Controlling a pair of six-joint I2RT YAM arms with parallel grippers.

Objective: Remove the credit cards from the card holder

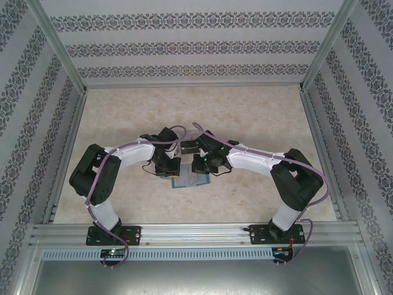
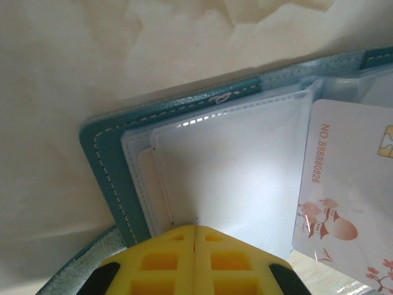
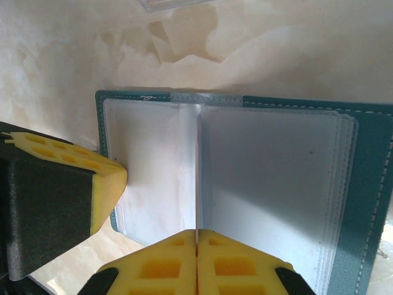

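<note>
teal card holder (image 3: 368, 203) lies open by the clenched left tool (image 2: 194, 227) and clenched right tool (image 3: 197, 232).

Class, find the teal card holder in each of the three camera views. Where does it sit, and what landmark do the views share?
Top external: card holder small, at the table's centre, just below mid-picture.
Left wrist: card holder with its stitched teal corner at left-centre, sleeves running right.
Right wrist: card holder open across the middle, teal cover at the right edge.
Shared landmark: the pale marbled table beneath it.
</note>
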